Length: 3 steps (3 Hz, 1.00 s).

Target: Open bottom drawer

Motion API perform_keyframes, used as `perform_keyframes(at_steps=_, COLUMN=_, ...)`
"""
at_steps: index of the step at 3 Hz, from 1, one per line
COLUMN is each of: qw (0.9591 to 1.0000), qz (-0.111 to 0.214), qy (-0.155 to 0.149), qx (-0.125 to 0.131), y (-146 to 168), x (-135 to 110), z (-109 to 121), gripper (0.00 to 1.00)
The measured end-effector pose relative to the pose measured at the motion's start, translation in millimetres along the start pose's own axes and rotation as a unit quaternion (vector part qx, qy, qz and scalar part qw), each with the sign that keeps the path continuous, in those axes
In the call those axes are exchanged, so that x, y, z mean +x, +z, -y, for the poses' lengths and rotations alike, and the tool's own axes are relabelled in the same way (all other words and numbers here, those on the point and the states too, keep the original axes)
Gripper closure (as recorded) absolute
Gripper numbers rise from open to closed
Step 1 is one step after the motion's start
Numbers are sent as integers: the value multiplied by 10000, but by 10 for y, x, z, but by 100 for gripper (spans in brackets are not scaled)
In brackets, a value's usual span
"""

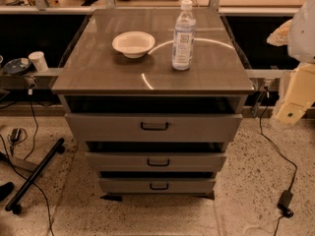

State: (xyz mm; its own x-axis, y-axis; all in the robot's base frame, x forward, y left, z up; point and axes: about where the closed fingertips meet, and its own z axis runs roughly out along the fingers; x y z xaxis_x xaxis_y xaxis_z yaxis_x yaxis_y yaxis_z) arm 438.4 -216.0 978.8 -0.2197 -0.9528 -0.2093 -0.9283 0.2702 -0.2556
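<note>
Grey bottom drawer (123, 186) at 6 o'clock, w/ dark loop handle (158, 186). Gripper (290, 107) at 3 o'clock, well apart from it. Jaws open.

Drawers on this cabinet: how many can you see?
3, stacked: top drawer, middle drawer, bottom drawer. None seem hidden. The pincer hangs at the right edge, away from them.
</note>
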Motion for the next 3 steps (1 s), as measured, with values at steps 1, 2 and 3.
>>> perform_keyframes(at_steps=1, qw=10000, qz=0, qy=0, qx=0, y=0, x=0, z=0, gripper=0)
perform_keyframes(at_steps=2, qw=10000, qz=0, qy=0, qx=0, y=0, x=0, z=0, gripper=19)
perform_keyframes(at_steps=3, qw=10000, qz=0, qy=0, qx=1, y=0, x=0, z=0, gripper=42)
